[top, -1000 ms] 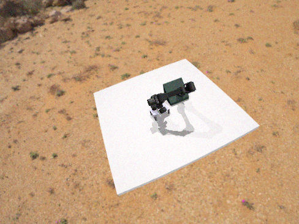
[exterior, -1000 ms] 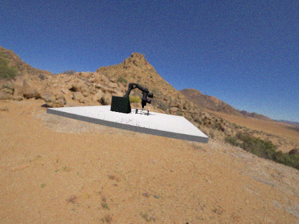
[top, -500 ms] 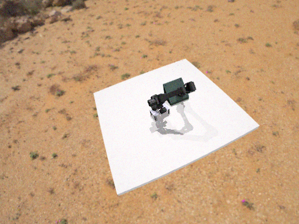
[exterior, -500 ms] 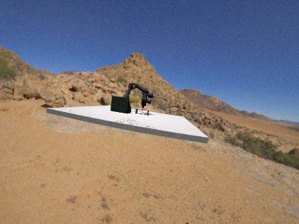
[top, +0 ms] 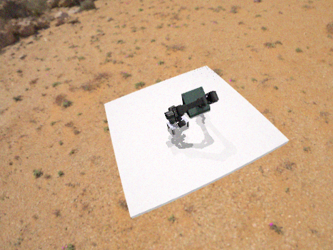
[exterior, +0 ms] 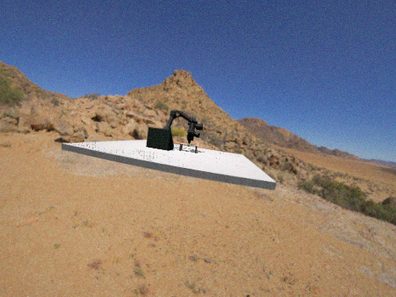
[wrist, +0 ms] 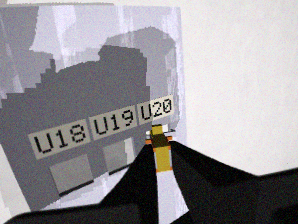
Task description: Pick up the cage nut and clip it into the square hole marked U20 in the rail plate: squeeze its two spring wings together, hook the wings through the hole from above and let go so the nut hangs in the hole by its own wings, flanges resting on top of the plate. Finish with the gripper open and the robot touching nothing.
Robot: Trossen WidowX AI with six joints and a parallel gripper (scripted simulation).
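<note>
Gripper [top: 174,131] [exterior: 189,144] [wrist: 160,149] is clamped on the cage nut [wrist: 162,156], which sits right at its fingertips, just below the U20 label [wrist: 156,108] in the wrist view. Hole's hidden, so can't tell if the wings line up; I'd check that before pushing down.

Bright sun — hard shadows, grainy

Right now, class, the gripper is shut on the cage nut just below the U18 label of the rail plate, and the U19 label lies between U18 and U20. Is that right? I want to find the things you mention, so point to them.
The label is wrong: the wrist view shows the gripper [top: 181,123] [exterior: 189,144] [wrist: 160,149] holding the cage nut [wrist: 163,158] just below U20 [wrist: 156,108]. The rest stands.
</note>
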